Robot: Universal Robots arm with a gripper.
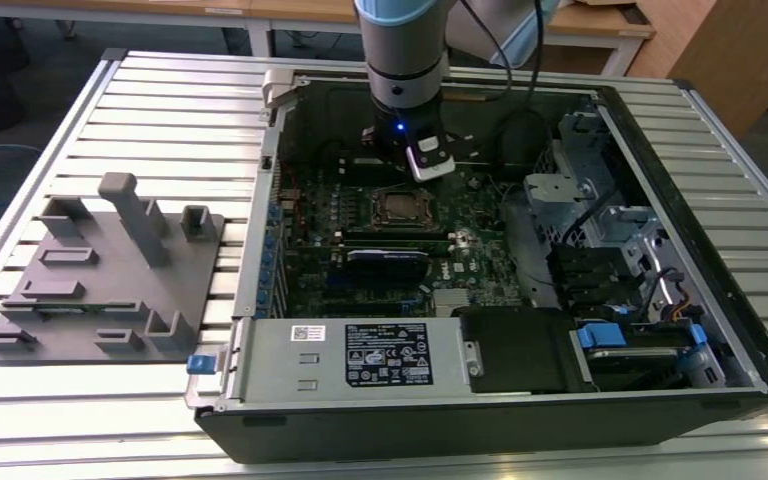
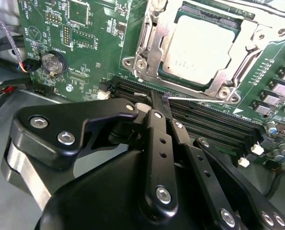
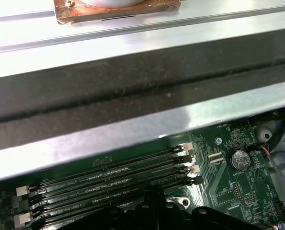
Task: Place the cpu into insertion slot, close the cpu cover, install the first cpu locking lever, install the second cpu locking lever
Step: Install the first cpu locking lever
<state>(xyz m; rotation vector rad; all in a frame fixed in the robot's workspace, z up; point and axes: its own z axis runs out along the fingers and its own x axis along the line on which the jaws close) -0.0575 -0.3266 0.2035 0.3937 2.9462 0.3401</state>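
Note:
The cpu (image 2: pixel 199 45), a dull silver square, lies in the insertion slot (image 1: pixel 398 205) on the green board. The shiny cpu cover (image 2: pixel 149 45) lies flat around it, framing the chip in its window. A thin wire locking lever (image 2: pixel 199 99) runs along the socket's edge beside the memory slots. My gripper (image 2: pixel 162 103) has its black fingers drawn together, shut, with the tips right at the free end of that lever; whether they clamp the wire I cannot tell. In the exterior view the gripper (image 1: pixel 418 165) hangs inside the open case just behind the socket.
Long black memory slots (image 2: pixel 204 120) lie between gripper and socket. A coin battery (image 2: pixel 53 62) and cables sit on the board nearby. The case's metal wall (image 3: pixel 132 57) is close. A grey fixture (image 1: pixel 104 270) stands on the table at the exterior view's left; power supply (image 1: pixel 357 355) at the front.

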